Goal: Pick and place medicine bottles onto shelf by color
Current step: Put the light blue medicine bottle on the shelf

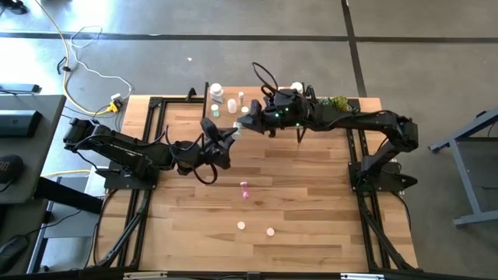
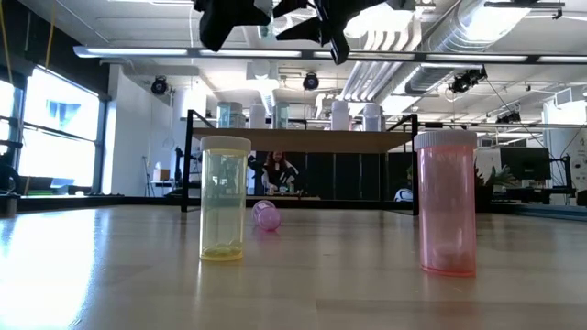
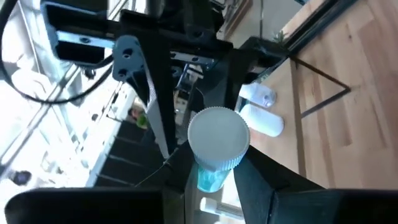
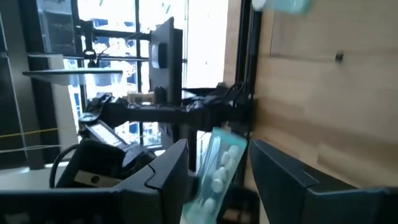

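- Medicine bottles are spread over the bench [image 1: 311, 210]: a yellow bottle [image 2: 225, 198] and a pink bottle [image 2: 447, 203] stand upright near the front edge, a small pink one [image 2: 267, 215] lies on its side further back, and several white and green ones already stand on the shelf [image 2: 303, 140] at the far side
- One more, a teal bottle with a white ribbed cap [image 3: 217, 140], is up in the air between the two arms, above the middle of the bench and just in front of the shelf
- The left end effector [image 3: 217, 180] is clamped on this teal bottle, its dark fingers pressing the body below the cap
- The right end effector [image 4: 217, 168] sits just beside it, fingers spread to either side of the same bottle without pinching it
- The step in hand looks like a hand-over in mid-air, with the left arm taking the bottle and the right arm letting go
- The next move would call for the right arm to back away without knocking the bottle, then for the left arm to carry it to the shelf and stand it upright beside the green ones, clear of those already there
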`<act>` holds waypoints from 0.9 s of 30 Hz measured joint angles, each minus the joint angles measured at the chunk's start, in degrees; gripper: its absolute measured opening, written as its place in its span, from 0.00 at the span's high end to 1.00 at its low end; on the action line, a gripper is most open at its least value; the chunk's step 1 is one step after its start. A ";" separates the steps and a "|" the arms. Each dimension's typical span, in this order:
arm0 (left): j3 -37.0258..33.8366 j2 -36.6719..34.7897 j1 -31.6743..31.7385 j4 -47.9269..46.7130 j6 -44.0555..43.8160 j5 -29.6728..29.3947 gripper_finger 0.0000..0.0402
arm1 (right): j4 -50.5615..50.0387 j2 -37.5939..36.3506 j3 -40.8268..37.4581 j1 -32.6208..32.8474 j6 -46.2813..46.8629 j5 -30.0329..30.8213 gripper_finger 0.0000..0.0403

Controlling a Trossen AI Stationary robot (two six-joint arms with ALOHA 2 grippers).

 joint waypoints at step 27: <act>0.00 -0.02 -0.03 0.93 -37.38 -9.16 0.81 | 6.14 -0.11 0.00 -8.63 -41.44 1.63 0.60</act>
